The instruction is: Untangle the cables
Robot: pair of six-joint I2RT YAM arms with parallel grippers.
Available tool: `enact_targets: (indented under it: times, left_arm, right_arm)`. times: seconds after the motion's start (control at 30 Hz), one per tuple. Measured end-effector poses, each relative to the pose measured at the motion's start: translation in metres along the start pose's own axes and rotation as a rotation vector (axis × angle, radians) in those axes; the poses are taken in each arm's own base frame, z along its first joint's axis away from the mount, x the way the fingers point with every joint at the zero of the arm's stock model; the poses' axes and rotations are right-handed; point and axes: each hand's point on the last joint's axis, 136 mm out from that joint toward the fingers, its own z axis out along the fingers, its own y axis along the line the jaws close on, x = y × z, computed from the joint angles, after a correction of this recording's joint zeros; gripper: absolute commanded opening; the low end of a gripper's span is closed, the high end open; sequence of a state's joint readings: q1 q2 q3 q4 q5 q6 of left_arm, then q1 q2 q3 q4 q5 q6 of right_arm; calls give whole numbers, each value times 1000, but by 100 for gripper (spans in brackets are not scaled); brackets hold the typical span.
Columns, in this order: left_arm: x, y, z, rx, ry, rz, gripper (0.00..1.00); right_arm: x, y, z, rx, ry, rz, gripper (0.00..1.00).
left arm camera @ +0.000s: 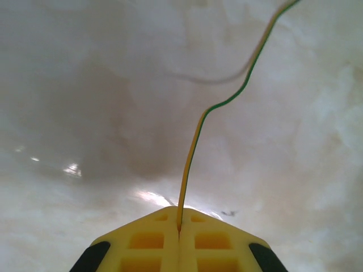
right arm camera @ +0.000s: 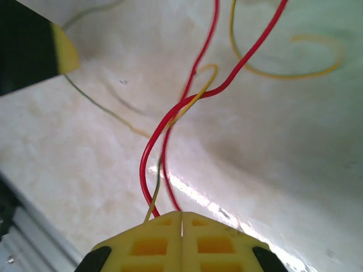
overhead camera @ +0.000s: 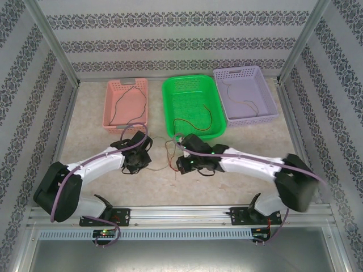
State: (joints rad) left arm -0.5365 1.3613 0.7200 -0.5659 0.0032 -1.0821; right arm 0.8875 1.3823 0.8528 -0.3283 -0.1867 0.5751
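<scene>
While the left claw (left arm camera: 179, 228) pinches one cable (left arm camera: 190, 152), the right claw (right arm camera: 181, 216) pinches another.

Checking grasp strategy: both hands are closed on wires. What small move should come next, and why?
Probably draw the left hand slowly away from the right hand. The left is shut on the green-yellow wire, the right on the red wire, which twists around a yellow strand; gentle separation may slide them apart.
</scene>
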Motion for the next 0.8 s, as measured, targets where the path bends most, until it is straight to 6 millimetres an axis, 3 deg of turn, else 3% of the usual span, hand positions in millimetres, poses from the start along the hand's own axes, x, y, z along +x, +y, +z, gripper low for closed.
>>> enact_targets:
  times: [0.17,0.37,0.5,0.8]
  left_arm:
    - [-12,17,-3,-70,-62,26,0]
    - [-25,30,-5,-120,-105,33,0]
    - [-28,34,-6,-140,-116,40,0]
    - [-31,39,-7,-165,-135,56,0]
  right_arm:
    - [-18,-31,-73,31,-145,53,0]
    - [-16,-81,-149,136,-290,157,0]
    - [-17,-102,-182,202,-355,223,0]
    - [-45,-119,-258,339,-557,277,0]
